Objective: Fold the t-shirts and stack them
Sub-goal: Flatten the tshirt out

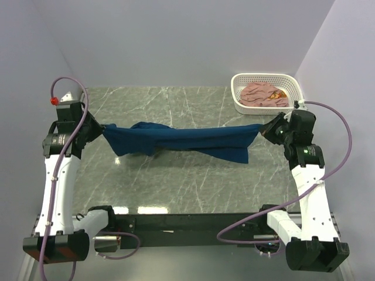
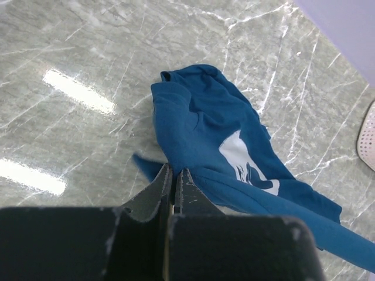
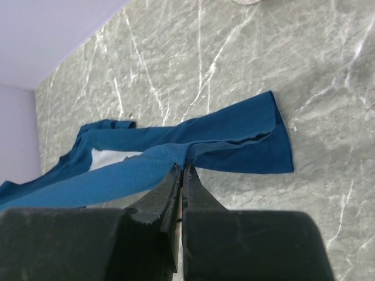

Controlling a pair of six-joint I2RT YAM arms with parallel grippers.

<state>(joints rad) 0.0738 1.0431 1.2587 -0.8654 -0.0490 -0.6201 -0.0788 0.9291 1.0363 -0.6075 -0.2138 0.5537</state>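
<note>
The navy blue t-shirt hangs stretched in a band above the marble table between my two grippers. My left gripper is shut on its left end; in the left wrist view the cloth with its white print trails away from the pinch. My right gripper is shut on its right end, also in the right wrist view, where the shirt sags to the table. The pink t-shirt with an orange print lies crumpled in the basket.
The white perforated basket stands at the back right corner, close behind my right gripper. The grey marble tabletop lies under the shirt. Walls close in the table at the left, back and right.
</note>
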